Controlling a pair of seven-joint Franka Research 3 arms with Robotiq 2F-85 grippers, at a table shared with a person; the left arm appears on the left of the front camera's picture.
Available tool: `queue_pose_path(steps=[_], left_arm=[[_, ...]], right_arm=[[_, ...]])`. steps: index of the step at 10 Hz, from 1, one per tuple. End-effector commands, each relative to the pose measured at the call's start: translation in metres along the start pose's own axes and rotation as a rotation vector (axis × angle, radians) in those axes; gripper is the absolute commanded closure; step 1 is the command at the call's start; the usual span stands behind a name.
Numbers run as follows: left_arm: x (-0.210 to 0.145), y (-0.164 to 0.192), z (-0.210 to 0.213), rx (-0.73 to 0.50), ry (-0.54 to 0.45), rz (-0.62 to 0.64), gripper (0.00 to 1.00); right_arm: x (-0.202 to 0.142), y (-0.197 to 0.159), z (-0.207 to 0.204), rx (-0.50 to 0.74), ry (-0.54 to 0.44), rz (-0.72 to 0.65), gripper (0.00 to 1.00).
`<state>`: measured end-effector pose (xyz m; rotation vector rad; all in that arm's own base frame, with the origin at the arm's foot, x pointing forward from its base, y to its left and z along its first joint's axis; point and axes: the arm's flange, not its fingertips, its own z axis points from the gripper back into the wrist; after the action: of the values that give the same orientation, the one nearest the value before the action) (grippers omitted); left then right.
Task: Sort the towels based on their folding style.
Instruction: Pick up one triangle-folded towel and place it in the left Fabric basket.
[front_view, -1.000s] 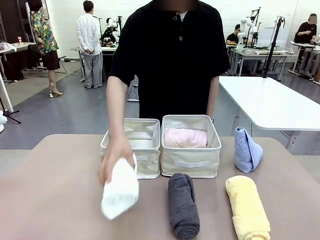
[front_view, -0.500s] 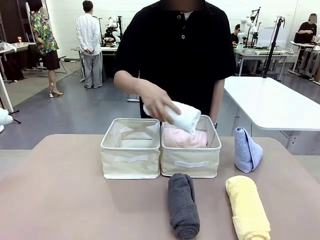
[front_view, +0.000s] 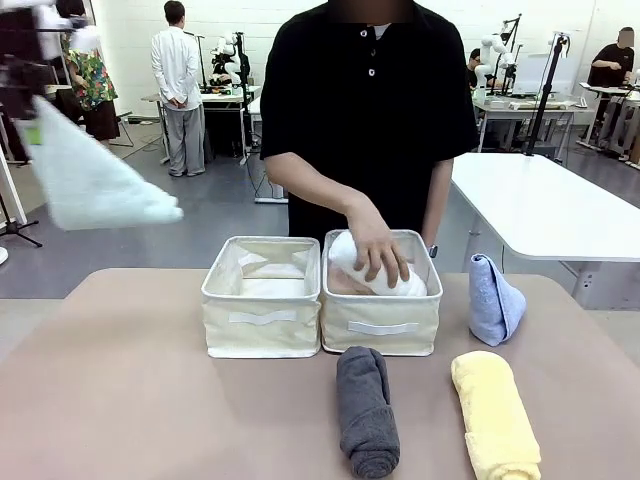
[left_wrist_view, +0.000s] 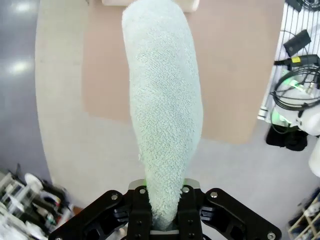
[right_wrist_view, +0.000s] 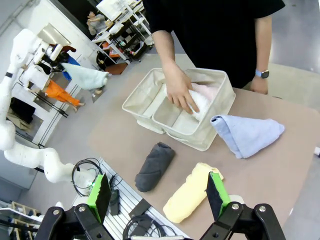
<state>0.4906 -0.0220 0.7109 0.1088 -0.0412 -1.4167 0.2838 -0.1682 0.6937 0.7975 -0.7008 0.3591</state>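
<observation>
Logged pale mint towel (left_wrist_view: 165, 110), folded, clamped in left hand (left_wrist_view: 164, 200) and aloft off the bench's (front_view: 120, 400) left side; right hand (right_wrist_view: 158, 196) fingers apart, holding nothing. Judged best carried over the left bin (front_view: 262, 325) and lowered well inside before release. Noted right bin (front_view: 382, 330) holding pink towel (right_wrist_view: 214, 91) under white towel (front_view: 408, 285), pressed by a person's hand (front_view: 378, 250); dark grey roll (front_view: 367, 410), yellow roll (front_view: 495, 420) and light blue cone (front_view: 495, 298) out on the bench.

left arm (right_wrist_view: 27, 156) white | right hand (right_wrist_view: 157, 192) black, green pads | screws (right_wrist_view: 232, 206) apparently silver
</observation>
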Motion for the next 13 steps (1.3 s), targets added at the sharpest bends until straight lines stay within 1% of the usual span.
queue_pose_path(steps=[1, 2, 4, 6, 9, 13], left_arm=[[0.030, 0.038, 0.002, -0.043, -0.053, -0.094, 0.85], [0.057, 0.049, -0.009, -0.054, -0.060, -0.126, 0.85], [0.095, 0.064, -0.024, -0.094, -0.080, -0.180, 0.85], [0.128, 0.063, -0.034, -0.092, -0.110, -0.194, 0.85], [0.163, 0.058, -0.050, -0.112, -0.093, -0.207, 0.85], [0.200, 0.046, -0.090, -0.096, -0.042, -0.220, 0.85]], right_arm=[[0.001, 0.000, -0.001, 0.027, -0.020, 0.010, 0.00], [0.001, 0.000, -0.001, 0.027, -0.020, 0.010, 0.00], [0.001, 0.000, -0.001, 0.027, -0.020, 0.010, 0.00], [0.001, 0.000, -0.001, 0.027, -0.020, 0.010, 0.00], [0.001, 0.000, -0.001, 0.027, -0.020, 0.010, 0.00], [0.001, 0.000, -0.001, 0.027, -0.020, 0.010, 0.00]])
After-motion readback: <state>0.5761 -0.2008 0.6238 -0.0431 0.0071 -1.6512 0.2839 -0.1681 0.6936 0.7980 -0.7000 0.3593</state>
